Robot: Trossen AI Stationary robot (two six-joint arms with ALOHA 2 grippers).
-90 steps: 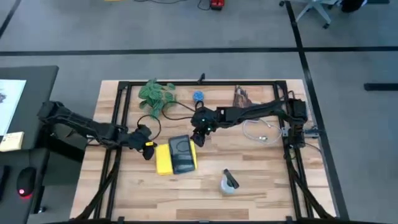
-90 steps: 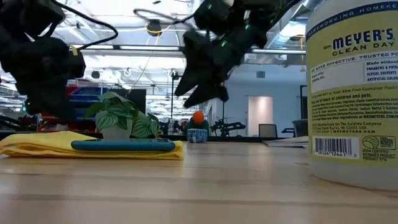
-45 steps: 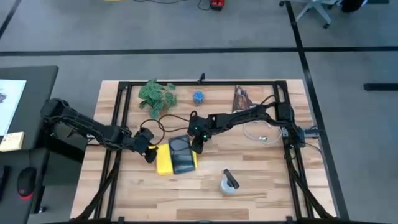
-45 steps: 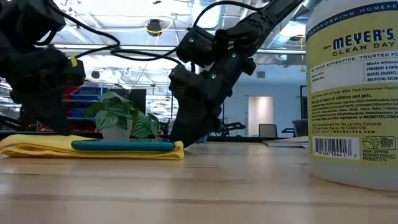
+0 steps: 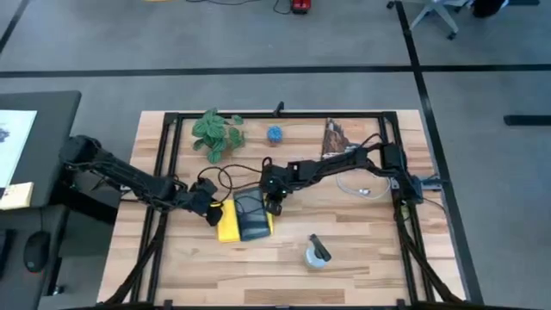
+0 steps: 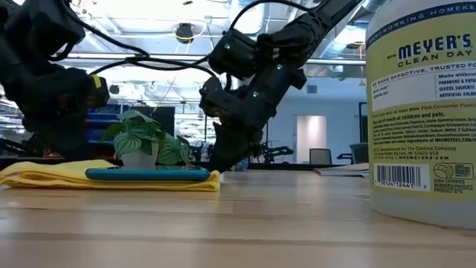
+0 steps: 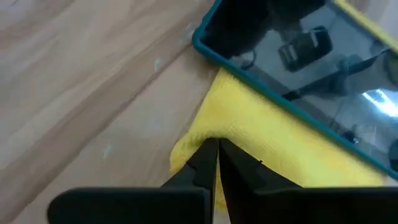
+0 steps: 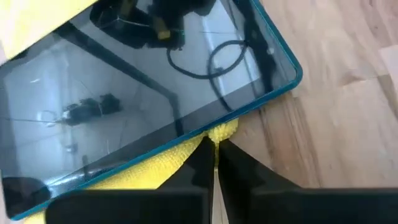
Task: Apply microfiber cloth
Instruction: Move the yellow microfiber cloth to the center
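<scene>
Near the table's (image 5: pixel 362 250) middle, the microfiber cloth (image 5: pixel 225 221) — pinned under the tablet (image 5: pixel 251 215) — is pinched at opposite corners by left gripper (image 7: pixel 216 163) and right gripper (image 8: pixel 214 151), jaws closed, likely to free it.

A robotics lab or open workshop floor. A wooden desk (image 5: pixel 362 250) in a black metal frame (image 5: pixel 284 114) is standing on grey carpet crossed by dark tape lines (image 5: pixel 413 52). A wheeled office chair (image 5: pixel 439 13) is sitting at the far right. Beyond the desk, ceiling lights (image 6: pixel 149 71) are shining over a wide hall with distant equipment.
</scene>
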